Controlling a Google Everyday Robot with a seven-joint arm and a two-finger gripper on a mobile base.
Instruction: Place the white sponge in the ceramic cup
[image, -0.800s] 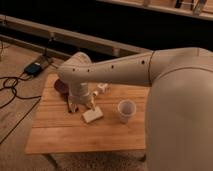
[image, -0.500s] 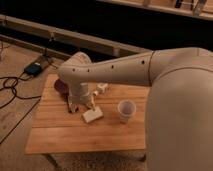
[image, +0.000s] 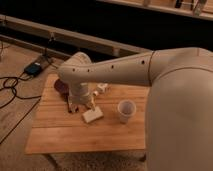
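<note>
The white sponge (image: 92, 115) lies flat on the wooden table (image: 60, 137), near its middle. The ceramic cup (image: 126, 110) stands upright to the right of the sponge, a short gap away. My gripper (image: 81, 103) hangs at the end of the big white arm, just above and to the left of the sponge, low over the table. The arm hides part of the table behind it.
A dark reddish-brown bowl (image: 61, 87) sits at the table's back left, partly behind the arm. A small white object (image: 102, 88) lies behind the gripper. Cables and a power box (image: 34, 68) lie on the floor to the left.
</note>
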